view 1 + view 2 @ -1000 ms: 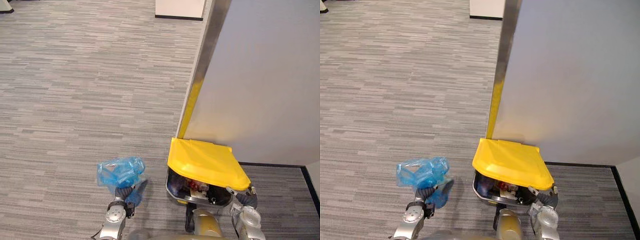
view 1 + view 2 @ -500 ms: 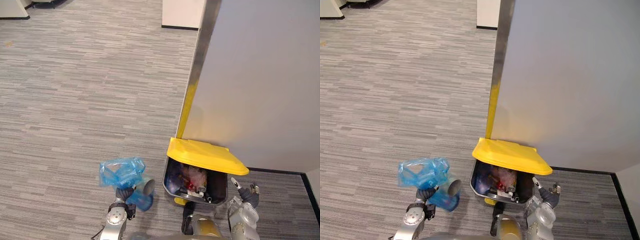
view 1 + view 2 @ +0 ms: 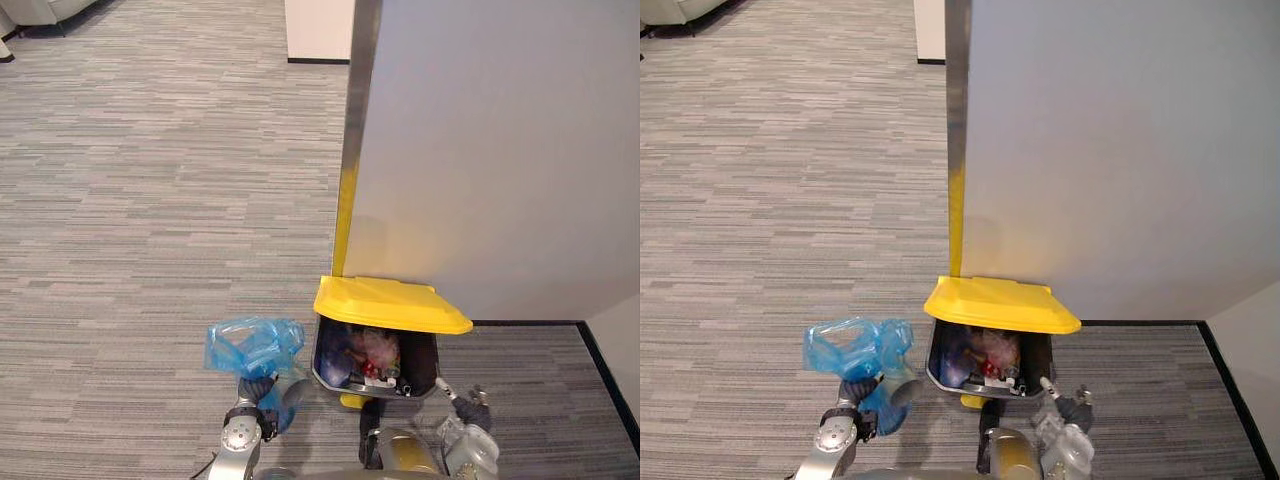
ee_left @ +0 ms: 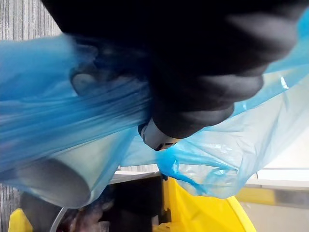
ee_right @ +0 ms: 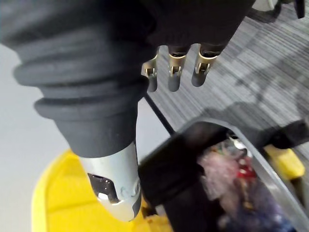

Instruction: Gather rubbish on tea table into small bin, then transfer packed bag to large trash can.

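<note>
Has brought the blue bag [image 3: 255, 347] closer to the large trash can [image 3: 322, 372] than a second ago; now just beside its left wall, at the lower centre of the frame. Has also got the yellow lid [image 3: 390, 303] up higher: sloped down over the mouth before, now nearly level above it, with the rubbish inside showing. Grips the bag's gathered neck in the left hand [image 3: 258, 392], fingers clenched round the blue plastic, the bag puffed up above the fist. Carries a pale paper cup [image 4: 63, 179] inside the bag, seen through the film in the left wrist view. Holds the right hand [image 3: 465, 408] at the lower right, just below the can's front rim and apart from the lid; fingers [image 5: 173, 77] relaxed and loose, nothing in them. Faces the can set on grey striped carpet [image 3: 150, 200] against a pale grey wall panel [image 3: 500, 150] in the upper right, with a yellow strip [image 3: 343, 220] running down the panel's edge to the lid.
</note>
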You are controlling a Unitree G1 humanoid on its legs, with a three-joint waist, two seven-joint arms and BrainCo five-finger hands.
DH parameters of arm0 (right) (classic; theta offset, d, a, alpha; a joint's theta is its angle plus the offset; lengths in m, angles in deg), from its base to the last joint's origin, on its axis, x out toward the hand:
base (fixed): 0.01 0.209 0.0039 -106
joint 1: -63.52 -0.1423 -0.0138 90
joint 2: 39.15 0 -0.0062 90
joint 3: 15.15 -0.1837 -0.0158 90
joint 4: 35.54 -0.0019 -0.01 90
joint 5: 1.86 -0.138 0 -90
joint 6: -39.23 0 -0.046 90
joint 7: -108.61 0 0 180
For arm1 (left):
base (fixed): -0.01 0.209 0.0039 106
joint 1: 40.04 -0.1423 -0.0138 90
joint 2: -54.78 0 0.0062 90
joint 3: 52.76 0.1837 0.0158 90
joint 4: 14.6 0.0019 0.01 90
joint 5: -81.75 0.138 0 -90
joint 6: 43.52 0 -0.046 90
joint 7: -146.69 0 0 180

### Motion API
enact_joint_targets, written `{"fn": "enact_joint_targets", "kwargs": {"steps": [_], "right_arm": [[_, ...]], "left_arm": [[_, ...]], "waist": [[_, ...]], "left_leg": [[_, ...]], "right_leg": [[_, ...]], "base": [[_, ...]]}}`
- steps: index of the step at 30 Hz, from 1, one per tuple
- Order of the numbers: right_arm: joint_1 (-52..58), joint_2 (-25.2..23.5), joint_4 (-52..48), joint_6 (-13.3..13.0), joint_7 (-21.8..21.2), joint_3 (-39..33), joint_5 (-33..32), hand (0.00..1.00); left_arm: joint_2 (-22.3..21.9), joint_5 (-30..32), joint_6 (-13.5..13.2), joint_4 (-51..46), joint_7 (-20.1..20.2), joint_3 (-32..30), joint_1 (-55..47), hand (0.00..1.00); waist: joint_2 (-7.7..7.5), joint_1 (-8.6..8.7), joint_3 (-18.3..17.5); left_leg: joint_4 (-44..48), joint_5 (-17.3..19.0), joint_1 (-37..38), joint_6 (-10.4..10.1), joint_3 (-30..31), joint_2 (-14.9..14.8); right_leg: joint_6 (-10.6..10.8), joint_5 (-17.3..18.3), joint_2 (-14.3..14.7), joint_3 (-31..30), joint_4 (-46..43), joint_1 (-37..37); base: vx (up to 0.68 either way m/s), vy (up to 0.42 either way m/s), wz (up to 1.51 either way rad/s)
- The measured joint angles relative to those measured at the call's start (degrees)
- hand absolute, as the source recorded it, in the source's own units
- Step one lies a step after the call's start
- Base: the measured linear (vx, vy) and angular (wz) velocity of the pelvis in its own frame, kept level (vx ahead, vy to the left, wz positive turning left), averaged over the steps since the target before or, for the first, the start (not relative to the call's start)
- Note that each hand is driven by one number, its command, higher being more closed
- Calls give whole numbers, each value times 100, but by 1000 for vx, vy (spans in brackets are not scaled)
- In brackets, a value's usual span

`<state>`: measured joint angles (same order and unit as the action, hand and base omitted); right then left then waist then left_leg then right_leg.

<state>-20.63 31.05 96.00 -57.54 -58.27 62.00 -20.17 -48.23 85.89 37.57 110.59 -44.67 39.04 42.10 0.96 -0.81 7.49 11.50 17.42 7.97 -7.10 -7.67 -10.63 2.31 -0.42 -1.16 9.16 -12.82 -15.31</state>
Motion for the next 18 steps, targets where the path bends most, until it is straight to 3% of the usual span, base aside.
{"fn": "enact_joint_targets", "kwargs": {"steps": [5, 9, 18], "right_arm": [[-400, 126, 301, 71, -95, 447, 153, 0], [-965, 280, 265, 85, -93, 933, 386, 0], [-2610, 1109, -289, 65, -64, 1342, 769, 0]], "left_arm": [[9, -12, -2, 139, 5, -11, 47, 100], [46, -15, -2, 134, 12, -9, 144, 100], [199, -187, -52, -669, 12, 108, 239, 100]], "waist": [[48, -8, 191], [-3, -12, 334], [-46, -180, 780]], "left_leg": [[-22, -8, -63, 14, 136, 95], [108, -4, -383, 22, 310, 135], [647, 95, -877, 72, 639, 136]], "right_leg": [[31, 22, -89, 51, -18, -29], [19, 13, -179, 159, -43, -219], [13, 8, -302, 394, -148, -301]], "base": [[-36, 7, 9], [-29, -7, 17], [-20, -10, 18]]}}
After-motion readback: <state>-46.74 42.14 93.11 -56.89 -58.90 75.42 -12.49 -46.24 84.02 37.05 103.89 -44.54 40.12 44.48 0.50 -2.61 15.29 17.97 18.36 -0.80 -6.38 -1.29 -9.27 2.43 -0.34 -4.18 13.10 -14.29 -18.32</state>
